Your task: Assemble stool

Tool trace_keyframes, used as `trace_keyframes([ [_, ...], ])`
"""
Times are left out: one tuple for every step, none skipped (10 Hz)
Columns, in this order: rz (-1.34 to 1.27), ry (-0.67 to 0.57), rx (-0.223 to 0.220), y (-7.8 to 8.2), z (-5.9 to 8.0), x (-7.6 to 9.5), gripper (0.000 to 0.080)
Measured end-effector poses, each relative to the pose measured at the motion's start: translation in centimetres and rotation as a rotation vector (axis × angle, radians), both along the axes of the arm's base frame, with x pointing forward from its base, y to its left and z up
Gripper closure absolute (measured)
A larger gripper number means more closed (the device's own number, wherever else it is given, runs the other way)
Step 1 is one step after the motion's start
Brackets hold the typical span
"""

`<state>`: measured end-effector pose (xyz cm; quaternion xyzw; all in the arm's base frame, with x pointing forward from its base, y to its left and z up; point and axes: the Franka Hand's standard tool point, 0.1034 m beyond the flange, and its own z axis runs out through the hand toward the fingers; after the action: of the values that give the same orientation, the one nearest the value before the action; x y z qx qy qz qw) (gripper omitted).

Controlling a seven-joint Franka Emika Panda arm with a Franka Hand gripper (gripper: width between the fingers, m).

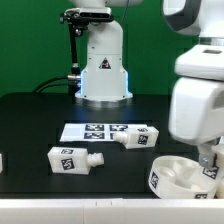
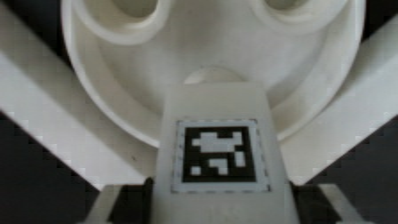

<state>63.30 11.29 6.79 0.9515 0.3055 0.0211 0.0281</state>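
The round white stool seat (image 1: pixel 178 176) lies hollow side up at the exterior view's lower right, with a tag on its rim. My gripper (image 1: pixel 206 158) hangs over the seat's right side. In the wrist view my gripper (image 2: pixel 217 203) is shut on a white square leg (image 2: pixel 217 130) with a black-and-white tag, and the leg's far end reaches into the seat's hollow underside (image 2: pixel 196 35). The fingers (image 2: pixel 121 205) press on both sides of the leg. Two more legs lie loose on the table, one (image 1: pixel 72 158) at front centre and one (image 1: pixel 134 137) beside the marker board.
The marker board (image 1: pixel 98 131) lies flat at the table's middle. The large white robot base (image 1: pixel 104 70) stands behind it. A white part (image 1: pixel 2 160) shows at the exterior view's left edge. My arm's white body (image 1: pixel 195 90) fills the right side.
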Motion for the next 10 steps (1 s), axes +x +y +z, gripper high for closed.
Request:
trace_keyframes([
  [-0.089,0.012,0.009,-0.5,0.4,0.4,0.0465],
  [-0.151,0.006,0.013,-0.4,0.3,0.4,0.0465],
  [-0.24,0.005,0.017,-0.3,0.2,0.3,0.0465],
  [-0.3,0.003,0.02,-0.4,0.1,0.3,0.0465],
  [-0.383,-0.002,0.025,-0.7,0.1,0.4,0.0465],
  [-0.575,-0.033,0.05,-1.5,0.1,0.8,0.0464],
  [-0.811,-0.042,0.064,-2.3,-0.1,0.7,0.0464],
  [-0.951,-0.037,0.089,-3.0,-0.2,0.7,0.0464],
  [-1.025,-0.036,0.103,-3.2,-0.2,0.8,0.0464],
  [-1.131,-0.038,0.113,-3.7,-0.2,0.9,0.0464],
])
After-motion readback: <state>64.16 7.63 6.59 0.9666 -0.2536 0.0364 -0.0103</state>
